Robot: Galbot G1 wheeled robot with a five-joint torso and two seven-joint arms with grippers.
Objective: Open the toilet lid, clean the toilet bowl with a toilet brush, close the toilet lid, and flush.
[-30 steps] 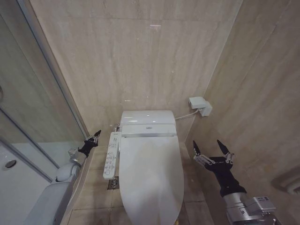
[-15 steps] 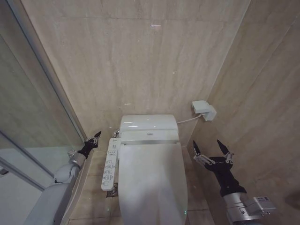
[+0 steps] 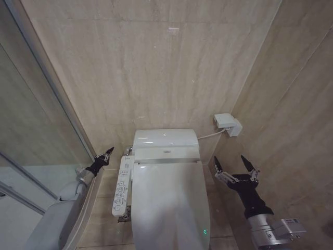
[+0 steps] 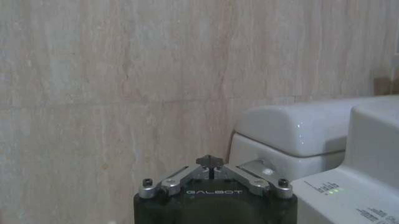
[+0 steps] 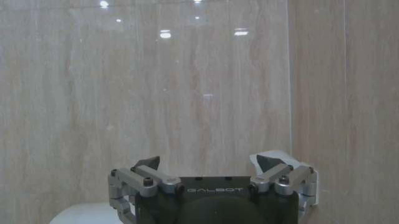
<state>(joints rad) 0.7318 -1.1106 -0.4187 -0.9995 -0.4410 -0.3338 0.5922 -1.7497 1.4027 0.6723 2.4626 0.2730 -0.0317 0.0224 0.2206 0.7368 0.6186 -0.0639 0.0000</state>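
Toilet lid down, right end effector spread empty, left end effector apparently pinched, empty.

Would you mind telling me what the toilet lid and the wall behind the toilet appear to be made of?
The toilet lid looks like glossy white moulded plastic: smooth, with soft highlights, though the gloss alone cannot rule out ceramic. The wall looks like polished beige stone or stone-look tile: fine vertical veining, thin grout lines, and reflected ceiling lights in the right wrist view.
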